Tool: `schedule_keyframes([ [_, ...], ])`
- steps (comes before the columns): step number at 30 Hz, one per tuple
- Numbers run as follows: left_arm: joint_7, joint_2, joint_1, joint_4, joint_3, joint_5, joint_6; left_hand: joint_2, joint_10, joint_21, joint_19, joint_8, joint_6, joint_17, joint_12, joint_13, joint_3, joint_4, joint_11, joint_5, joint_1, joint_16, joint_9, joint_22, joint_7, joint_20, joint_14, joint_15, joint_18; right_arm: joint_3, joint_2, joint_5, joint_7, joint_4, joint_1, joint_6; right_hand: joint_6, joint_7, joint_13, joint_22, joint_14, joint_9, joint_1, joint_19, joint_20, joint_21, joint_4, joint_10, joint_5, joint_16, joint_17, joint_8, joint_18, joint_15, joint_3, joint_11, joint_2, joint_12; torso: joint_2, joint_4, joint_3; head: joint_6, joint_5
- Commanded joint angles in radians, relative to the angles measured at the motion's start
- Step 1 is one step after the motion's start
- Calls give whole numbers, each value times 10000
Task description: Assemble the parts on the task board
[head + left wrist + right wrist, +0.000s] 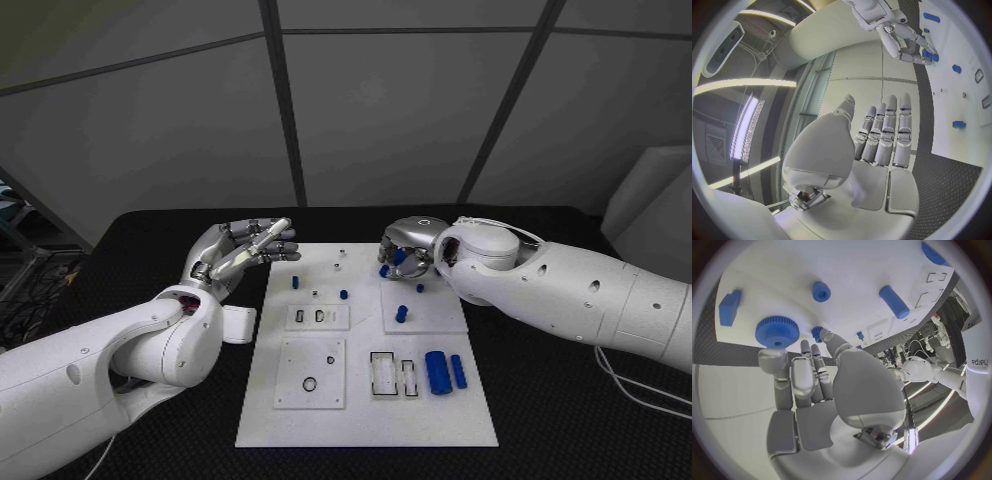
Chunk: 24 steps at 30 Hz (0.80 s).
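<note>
blk table (577, 420); white board (368, 400) | L hand (238, 250) empty, splayed | R hand (408, 250) pinches gear (777, 331)

The white task board (368, 420) lies flat on the worktop before me; small blue parts (437, 372) lie or stand on it, a blue gear (777, 331) among them.

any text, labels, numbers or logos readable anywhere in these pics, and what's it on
One text shows: dark lettering on the white shell of the right arm at the rim of the right wrist view. It is turned on its side and clipped, so I cannot read it with certainty.
No readable marks show on the task board, the blue parts, the left hand or the right hand.
</note>
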Motion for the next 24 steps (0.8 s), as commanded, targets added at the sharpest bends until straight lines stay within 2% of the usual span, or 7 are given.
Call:
schedule_keyframes([
  [1,26,-3,14,18,9,-84,150,15,48,48,49,-28,78,9,-61,-13,-60,-19,-3,-14,3,-51,-15,-13,17,7,12,39,55,7,49,-109,3,-53,22,186,7,-39,4,120,460,14,89,69,-7,96,-2,90,-9,79,48,-30,-169,6,124,-4,21,63,30,23,4,-34,-9],
  [7,16,-6,14,18,9,-84,164,25,45,45,51,-42,75,13,-78,-14,-65,-18,2,-13,0,-69,-17,-17,24,9,8,42,54,6,116,-98,68,-100,21,224,70,-53,2,465,453,20,80,143,-2,357,60,264,-26,217,169,-16,-216,-21,336,-36,20,65,43,10,3,-69,40],
  [16,-9,-10,14,-6,10,-84,175,32,43,43,51,-48,75,14,-86,-14,-65,-19,4,-13,1,-77,-17,-19,26,10,6,44,53,5,139,-59,130,-96,21,196,212,-78,10,887,445,35,79,248,9,667,145,491,-46,356,271,16,-274,-60,624,-82,29,74,64,28,5,-97,24],
  [19,-23,-22,14,-18,10,-84,175,32,43,43,51,-48,75,14,-86,-14,-65,-19,4,-13,1,-77,-17,-19,26,10,6,44,53,4,127,6,166,-91,21,63,553,-88,61,1426,445,90,235,448,-8,1015,120,823,-178,442,339,150,-357,-120,925,-139,146,159,75,25,3,-95,26],
  [24,-44,-29,15,-31,10,-84,176,47,40,39,52,-63,71,19,-104,-14,-66,-24,9,-13,7,-95,-19,-24,32,12,4,48,52,4,123,88,172,-85,20,-184,995,-159,141,1744,437,173,423,538,-62,1248,50,1237,-228,538,400,310,-399,-209,1293,-252,267,238,88,33,-2,-78,14],
])
